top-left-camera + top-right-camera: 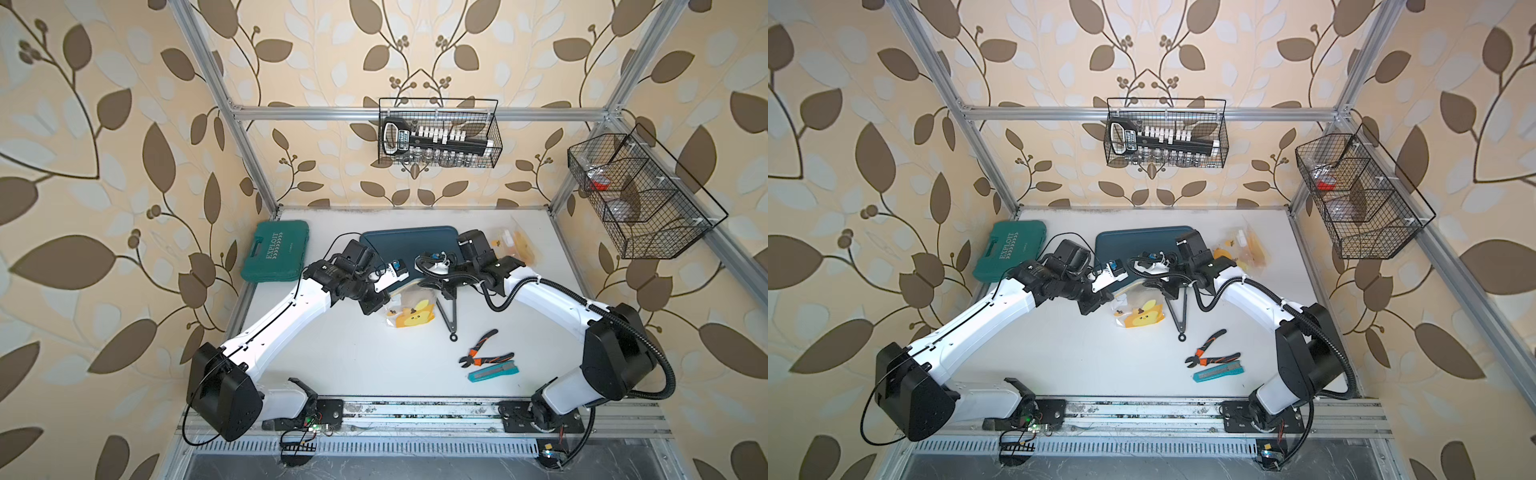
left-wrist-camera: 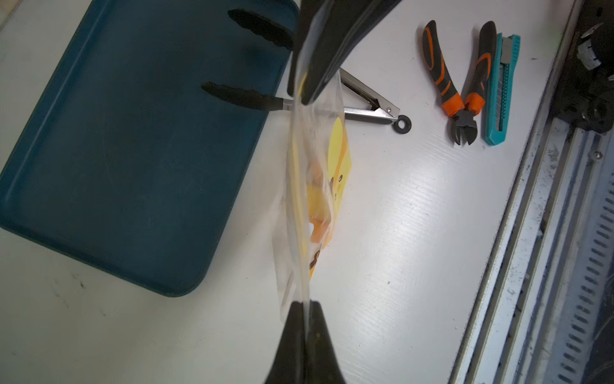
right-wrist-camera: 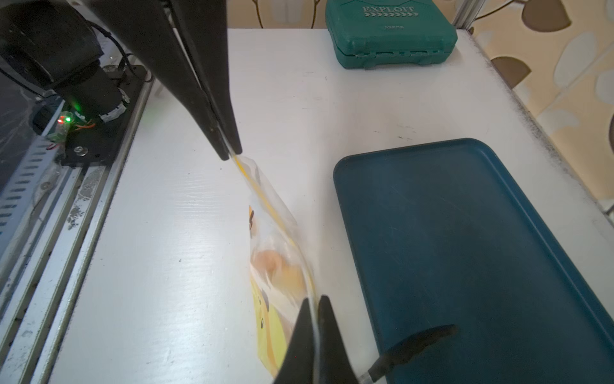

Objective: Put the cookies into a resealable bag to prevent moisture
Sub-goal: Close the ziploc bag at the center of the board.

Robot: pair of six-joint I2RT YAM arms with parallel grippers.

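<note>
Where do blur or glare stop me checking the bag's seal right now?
Left wrist view: the resealable bag is edge-on and soft, and glare streaks the table. Right wrist view: it is soft too, the cookies only orange smudges. In both top views: even light, but it is too small for detail.

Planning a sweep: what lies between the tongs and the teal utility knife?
The orange-handled cutters, beside the knife, apart from the tongs; clearest in the left wrist view.

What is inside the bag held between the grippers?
Through the clear bag, a few orange and yellow cookies show, blurred. Their number and shapes cannot be told: the duck print, the left gripper and the right gripper, both shut on the bag, cover parts.
</note>
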